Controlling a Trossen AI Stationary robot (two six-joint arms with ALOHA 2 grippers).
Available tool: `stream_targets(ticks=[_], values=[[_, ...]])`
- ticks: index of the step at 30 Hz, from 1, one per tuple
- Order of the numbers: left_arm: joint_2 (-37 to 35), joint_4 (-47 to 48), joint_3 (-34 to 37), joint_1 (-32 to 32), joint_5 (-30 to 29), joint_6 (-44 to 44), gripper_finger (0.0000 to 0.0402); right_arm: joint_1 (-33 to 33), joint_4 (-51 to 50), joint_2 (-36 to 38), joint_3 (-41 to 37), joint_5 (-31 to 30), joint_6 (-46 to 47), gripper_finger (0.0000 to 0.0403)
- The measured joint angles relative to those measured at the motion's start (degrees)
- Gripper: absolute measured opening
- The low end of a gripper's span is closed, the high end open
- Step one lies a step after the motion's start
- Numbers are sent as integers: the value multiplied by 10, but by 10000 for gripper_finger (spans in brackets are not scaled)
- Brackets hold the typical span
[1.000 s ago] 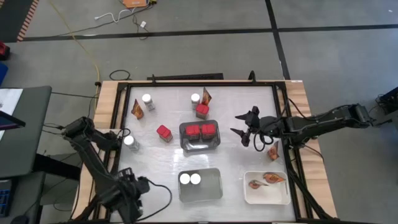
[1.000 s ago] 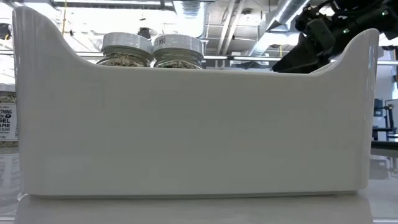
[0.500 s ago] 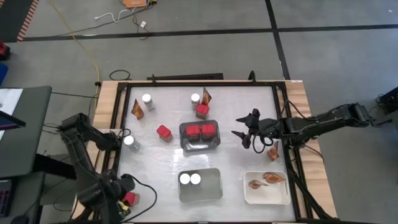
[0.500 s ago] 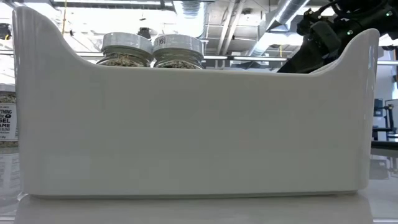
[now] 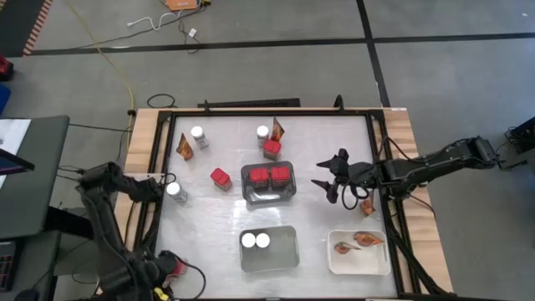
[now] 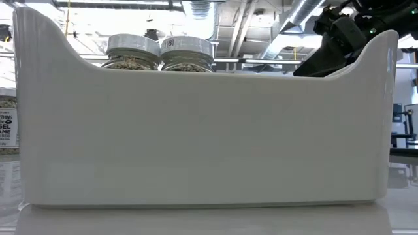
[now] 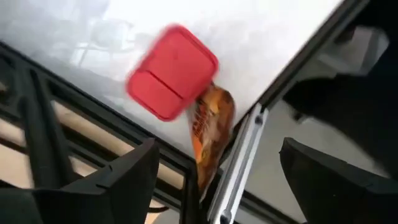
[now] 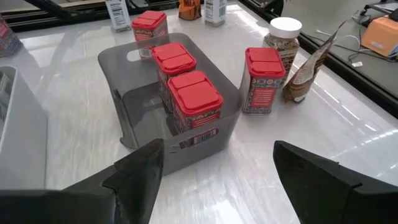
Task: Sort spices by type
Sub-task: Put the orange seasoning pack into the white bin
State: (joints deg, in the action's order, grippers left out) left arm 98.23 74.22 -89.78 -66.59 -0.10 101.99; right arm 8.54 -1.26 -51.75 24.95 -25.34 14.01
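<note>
My left gripper [image 5: 157, 280] hangs open, pointing down, over the table's near left corner. Below it a red container [image 7: 173, 71] stands on the table with an orange packet [image 7: 208, 127] beside it at the table's rim; the gripper touches neither. My right gripper [image 5: 334, 180] is open and stands just right of the grey tray [image 5: 267, 194]. That tray holds two red containers [image 8: 186, 93]. Loose red containers [image 5: 221, 178], jars [image 5: 199, 134] and packets [image 5: 185, 146] stand on the table.
A white tray [image 5: 288, 248] near the front holds two jars [image 5: 256, 241]; it fills the low view. Another white tray [image 5: 380, 261] at the near right holds two packets. A packet [image 5: 368, 203] lies below the right arm. Black frame rails [image 5: 159, 209] run along the table's sides.
My left gripper has swung toward the table's left edge and near corner and rolled about its own axis, staying open. This has uncovered the red container at the near left corner, which has not moved.
</note>
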Motion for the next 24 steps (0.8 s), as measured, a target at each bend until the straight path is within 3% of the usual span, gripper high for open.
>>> stream_targets(ticks=[5,15,24], values=[[32,-13,0,0,21,-48,296,0,0,0,0,0,-1,330],[31,1,0,-12,46,-36,238,0,0,0,0,-1,-1,330],[3,25,-31,-11,15,-12,229,0,0,0,0,-2,1,330]])
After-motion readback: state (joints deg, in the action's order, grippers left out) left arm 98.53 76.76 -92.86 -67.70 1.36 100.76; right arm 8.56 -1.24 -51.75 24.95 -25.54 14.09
